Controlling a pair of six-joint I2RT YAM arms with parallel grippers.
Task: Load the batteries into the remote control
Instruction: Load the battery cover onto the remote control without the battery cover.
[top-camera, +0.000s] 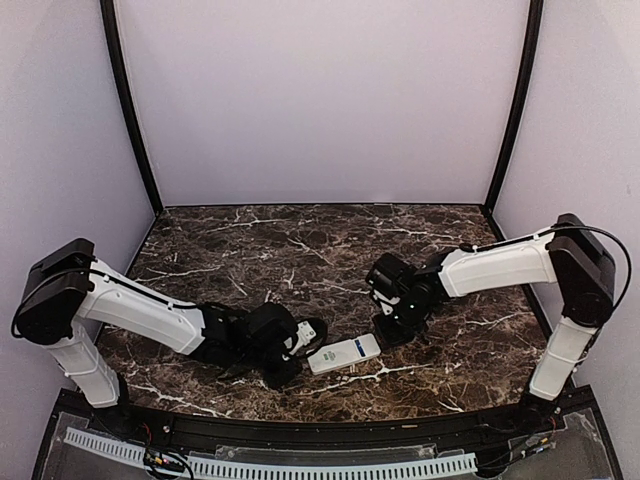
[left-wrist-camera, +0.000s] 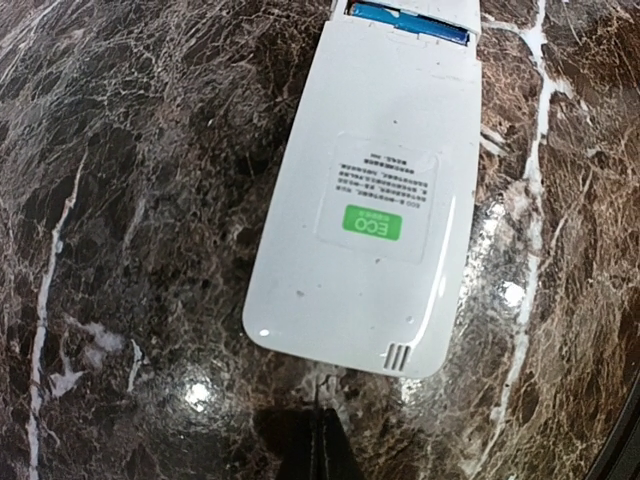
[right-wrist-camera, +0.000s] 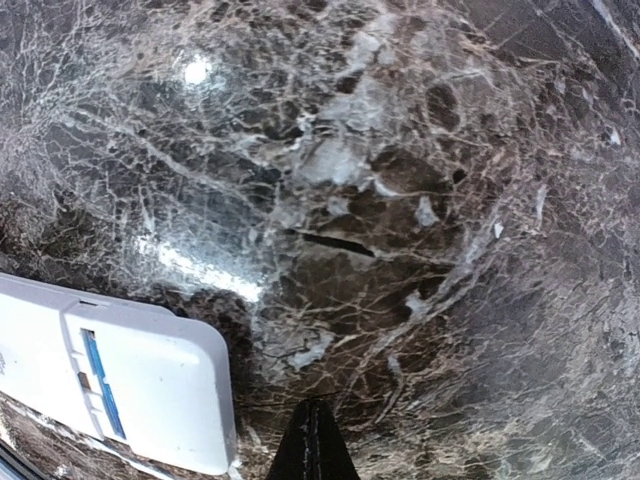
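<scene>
The remote control (top-camera: 344, 354) lies back side up on the marble near the front edge, between the two arms. In the left wrist view its white back (left-wrist-camera: 370, 190) carries a green ECO sticker. At its far end a blue battery (left-wrist-camera: 410, 18) shows in the uncovered slot. My left gripper (left-wrist-camera: 322, 425) is shut and empty, its tips just short of the remote's near end. The right wrist view shows the remote's other end (right-wrist-camera: 130, 385) with a thin blue battery strip (right-wrist-camera: 97, 385). My right gripper (right-wrist-camera: 313, 420) is shut with nothing in it, over bare marble beside that end.
The dark veined marble table (top-camera: 300, 250) spreads behind the remote to the pale back wall. The left arm (top-camera: 140, 310) reaches in low from the left and the right arm (top-camera: 500, 265) from the right. A black rail (top-camera: 320, 430) runs along the front edge.
</scene>
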